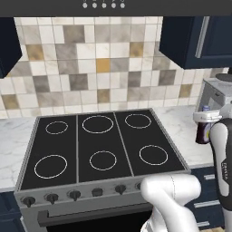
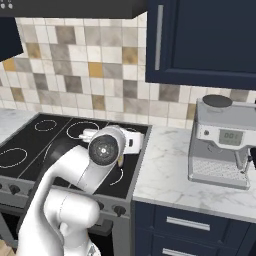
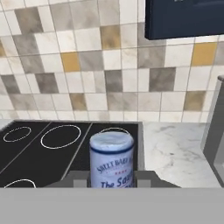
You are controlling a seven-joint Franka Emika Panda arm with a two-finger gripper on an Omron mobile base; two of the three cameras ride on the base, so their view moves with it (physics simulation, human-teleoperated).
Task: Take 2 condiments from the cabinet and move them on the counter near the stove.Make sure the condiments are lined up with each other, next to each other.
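Currently the jaws hold the sauce bottle (image 3: pixel 111 159) by its body, above the stove (image 3: pixel 52 153). Judged rigid, smooth, moderately light; grip mid-label, keep upright

Black glass cooktop (image 1: pixel 102 145): six white ring burners, grey steel front with dark knobs. White marble counter slab (image 2: pixel 175 175): faint grey veining. Tiled backsplash wall (image 1: pixel 90 68): beige, grey, white and ochre squares. Navy blue door cabinet (image 2: pixel 205 40): silver handle. Dark red-brown sauce bottle (image 3: pixel 112 160): pale label, dark blue lettering. Silver-grey coffee machine (image 2: pixel 220 142).
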